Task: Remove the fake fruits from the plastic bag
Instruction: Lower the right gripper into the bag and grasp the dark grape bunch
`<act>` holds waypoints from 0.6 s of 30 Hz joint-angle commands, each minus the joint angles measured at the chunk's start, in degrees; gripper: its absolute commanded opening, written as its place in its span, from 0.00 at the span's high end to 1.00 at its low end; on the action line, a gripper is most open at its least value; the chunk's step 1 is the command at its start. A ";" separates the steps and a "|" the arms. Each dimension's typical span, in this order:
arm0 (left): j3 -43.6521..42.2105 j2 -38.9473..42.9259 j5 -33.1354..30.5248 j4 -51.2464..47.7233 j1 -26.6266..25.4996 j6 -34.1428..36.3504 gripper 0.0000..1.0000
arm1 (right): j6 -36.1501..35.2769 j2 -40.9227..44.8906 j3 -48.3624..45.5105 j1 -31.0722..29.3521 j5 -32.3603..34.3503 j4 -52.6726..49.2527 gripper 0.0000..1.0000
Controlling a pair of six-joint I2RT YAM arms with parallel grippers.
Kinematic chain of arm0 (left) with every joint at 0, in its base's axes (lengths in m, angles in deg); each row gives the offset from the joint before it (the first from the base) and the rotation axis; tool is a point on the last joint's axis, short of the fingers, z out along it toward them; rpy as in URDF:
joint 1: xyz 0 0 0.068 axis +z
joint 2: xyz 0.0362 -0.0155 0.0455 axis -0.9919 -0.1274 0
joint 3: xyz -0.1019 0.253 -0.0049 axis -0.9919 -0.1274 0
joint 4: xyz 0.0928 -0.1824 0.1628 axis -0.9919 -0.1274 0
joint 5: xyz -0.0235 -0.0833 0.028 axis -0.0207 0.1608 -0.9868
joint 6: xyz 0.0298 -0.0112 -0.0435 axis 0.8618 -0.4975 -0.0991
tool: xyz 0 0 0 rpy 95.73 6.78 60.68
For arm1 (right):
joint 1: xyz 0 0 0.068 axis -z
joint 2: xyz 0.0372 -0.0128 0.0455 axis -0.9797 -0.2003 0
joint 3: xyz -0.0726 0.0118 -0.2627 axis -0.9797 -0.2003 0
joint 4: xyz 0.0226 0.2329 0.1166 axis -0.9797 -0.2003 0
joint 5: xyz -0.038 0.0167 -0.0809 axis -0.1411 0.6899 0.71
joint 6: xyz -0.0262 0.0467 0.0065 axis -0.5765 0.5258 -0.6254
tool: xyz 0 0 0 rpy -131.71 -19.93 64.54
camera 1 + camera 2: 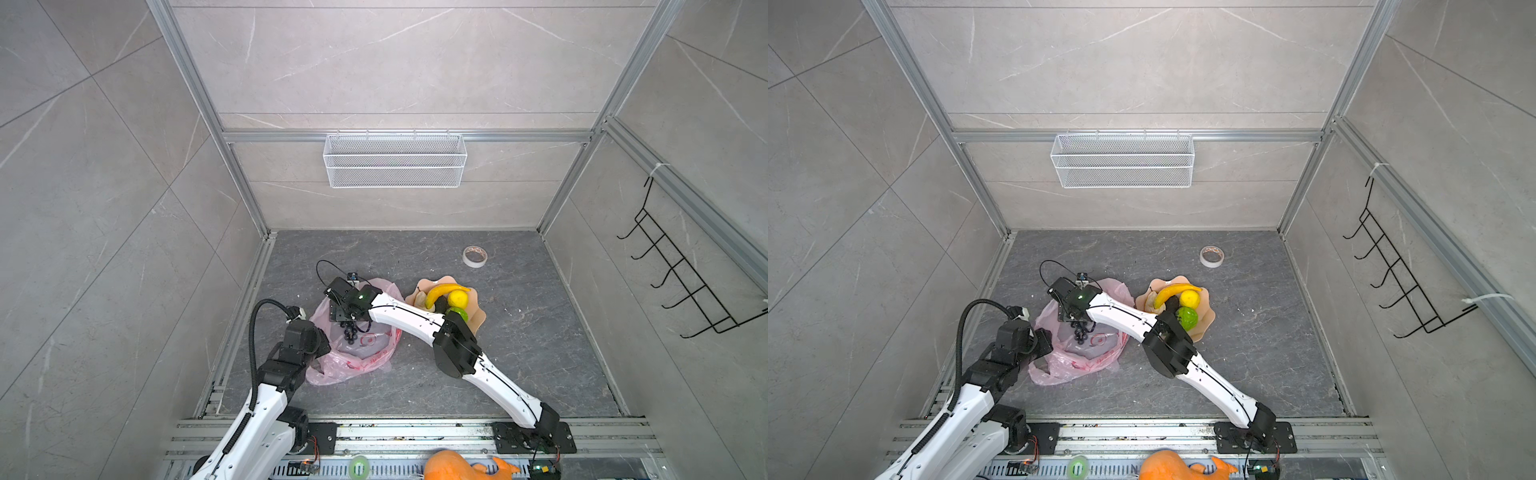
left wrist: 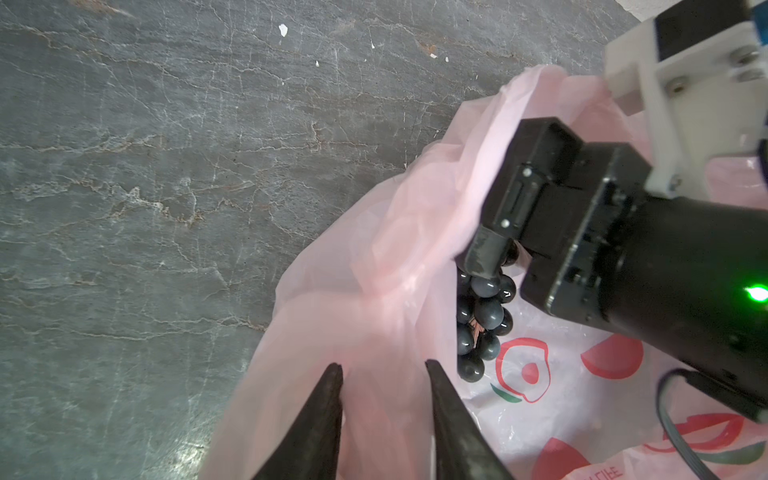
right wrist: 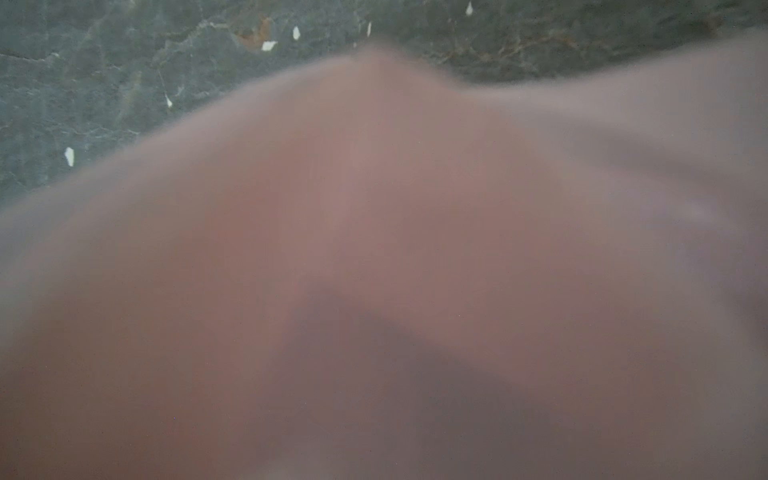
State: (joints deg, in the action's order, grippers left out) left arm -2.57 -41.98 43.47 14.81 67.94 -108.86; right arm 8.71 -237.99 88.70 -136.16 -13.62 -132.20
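The pink plastic bag [image 1: 357,365] [image 1: 1075,365] lies left of centre on the dark floor with its mouth held up. My left gripper [image 2: 384,365] is open around a bunched fold of the bag's rim [image 2: 395,249]. A black grape bunch [image 1: 349,330] [image 2: 482,316] sits inside the bag. My right gripper [image 1: 341,316] reaches into the mouth from above; one finger [image 2: 482,253] rests at the top of the bunch, out at the end of the gripper body, jaws wide. Pink plastic [image 3: 374,208] fills the right wrist view. Banana [image 1: 440,291], lemon [image 1: 458,298] and lime-green fruit [image 1: 459,312] lie on the peach plate [image 1: 478,320].
A tape roll [image 1: 475,256] lies at the back right of the floor. A white wire basket [image 1: 395,160] hangs on the back wall and a black hook rack [image 1: 681,274] on the right wall. A large orange object [image 1: 453,467] sits at the front rail.
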 commanded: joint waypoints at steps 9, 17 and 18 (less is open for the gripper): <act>0.37 0.56 0.04 1.26 -0.11 0.63 0.65 | -1.36 -4.29 5.01 0.76 1.85 -4.00 0.30; 0.51 0.17 -0.03 1.37 -0.07 0.71 0.65 | -3.78 0.71 -0.34 0.19 3.70 -0.92 0.50; 0.51 0.11 -0.04 1.39 -0.09 0.65 0.65 | -4.20 1.42 -0.75 0.02 3.93 -0.82 0.51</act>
State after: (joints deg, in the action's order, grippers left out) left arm -2.57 -41.93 43.47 14.81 67.94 -108.86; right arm 6.22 -239.35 90.07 -135.81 -11.57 -131.65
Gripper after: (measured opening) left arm 0.354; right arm 0.497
